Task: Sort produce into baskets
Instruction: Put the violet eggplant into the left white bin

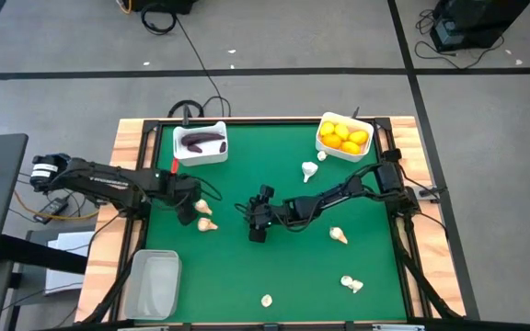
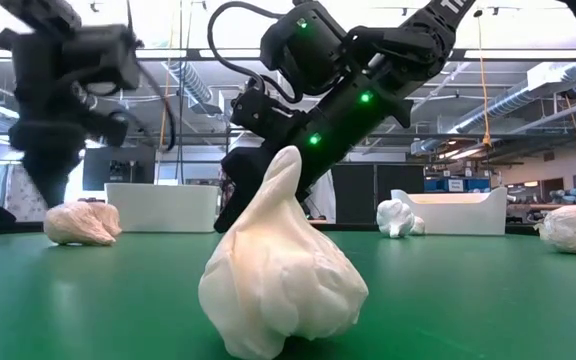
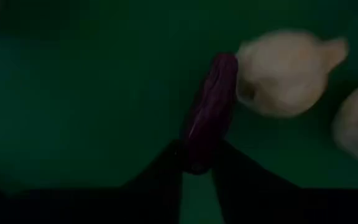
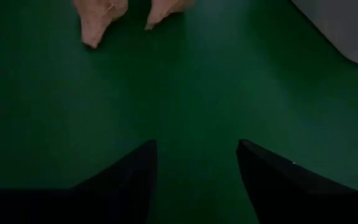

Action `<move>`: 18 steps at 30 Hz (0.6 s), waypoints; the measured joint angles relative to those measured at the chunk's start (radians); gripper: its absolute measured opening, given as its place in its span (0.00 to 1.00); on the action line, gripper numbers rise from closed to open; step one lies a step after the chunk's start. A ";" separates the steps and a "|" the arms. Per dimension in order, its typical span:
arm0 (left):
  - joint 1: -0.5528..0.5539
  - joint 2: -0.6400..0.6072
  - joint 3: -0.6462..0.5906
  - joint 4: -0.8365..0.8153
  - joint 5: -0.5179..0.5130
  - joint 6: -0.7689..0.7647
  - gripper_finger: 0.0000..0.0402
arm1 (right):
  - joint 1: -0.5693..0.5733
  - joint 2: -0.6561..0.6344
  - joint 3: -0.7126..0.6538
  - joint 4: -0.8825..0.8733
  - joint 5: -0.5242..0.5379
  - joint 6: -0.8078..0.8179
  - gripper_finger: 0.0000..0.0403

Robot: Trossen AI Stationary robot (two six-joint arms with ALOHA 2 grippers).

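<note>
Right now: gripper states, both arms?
Left gripper: closed on a purple eggplant, above the mat beside two garlic bulbs.
Right gripper: open, empty, over bare green mat.

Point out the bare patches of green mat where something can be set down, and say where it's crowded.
Bare mat lies between the clear bin, the garlic at the front edge and the right gripper. The strip between the eggplant bin and the citrus bin is also free. The crowded spot is around the left gripper, beside two garlic bulbs.
</note>
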 joint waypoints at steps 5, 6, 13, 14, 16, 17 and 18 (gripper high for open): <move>0.031 0.000 0.162 -0.078 -0.166 0.075 0.12 | 0.000 0.000 0.000 -0.003 -0.001 0.000 0.58; 0.042 0.000 0.196 -0.105 -0.211 0.081 0.12 | 0.001 0.000 0.000 -0.003 -0.001 0.000 0.58; 0.176 0.000 0.357 -0.130 -0.431 0.217 0.16 | 0.002 0.000 0.000 0.000 -0.045 0.004 0.58; 0.203 0.000 0.360 -0.106 -0.429 0.245 0.16 | 0.003 0.000 0.000 0.000 -0.046 0.004 0.58; 0.266 0.001 0.350 -0.046 -0.400 0.300 0.15 | 0.007 0.000 0.000 0.000 -0.044 0.004 0.58; 0.299 0.002 0.341 -0.025 -0.375 0.326 0.15 | 0.010 -0.003 0.000 -0.004 -0.044 0.006 0.58; 0.334 0.005 0.332 -0.004 -0.354 0.348 0.15 | 0.013 -0.008 0.000 -0.015 -0.044 0.008 0.58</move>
